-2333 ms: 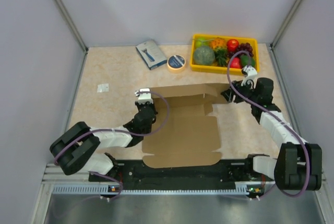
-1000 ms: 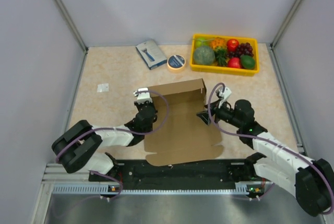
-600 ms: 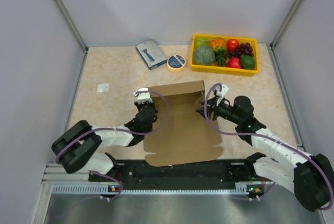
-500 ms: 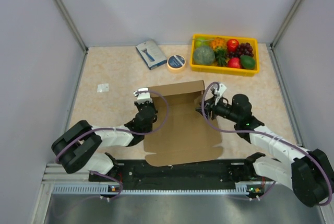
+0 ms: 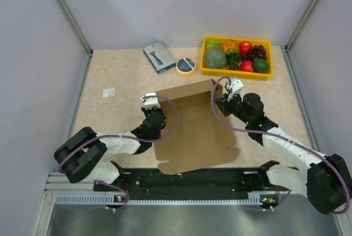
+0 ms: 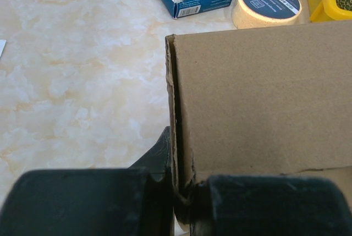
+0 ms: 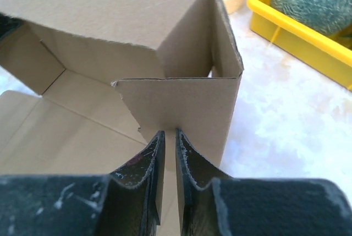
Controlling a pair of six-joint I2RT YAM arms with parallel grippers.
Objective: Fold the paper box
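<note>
The paper box (image 5: 192, 131) is plain brown cardboard in the middle of the table, partly folded. Its back wall stands up and its base panel lies flat towards me. My left gripper (image 5: 155, 113) is shut on the left end of the back wall; the left wrist view shows its jaws (image 6: 181, 192) clamped on that cardboard edge (image 6: 264, 98). My right gripper (image 5: 221, 105) is shut, empty, against the raised right side flap. In the right wrist view its closed fingertips are in front of that flap (image 7: 181, 104), and the back wall (image 7: 110, 21) stands beyond it.
A yellow tray (image 5: 236, 72) of plastic fruit stands at the back right, close to the right arm. A tape roll (image 5: 186, 66) and a blue-grey packet (image 5: 159, 56) lie behind the box. A small white slip (image 5: 108, 92) lies at the left.
My right gripper came in from the right and pushed in the right side flap, which now stands up. The back wall stayed up. The left gripper kept its hold.
</note>
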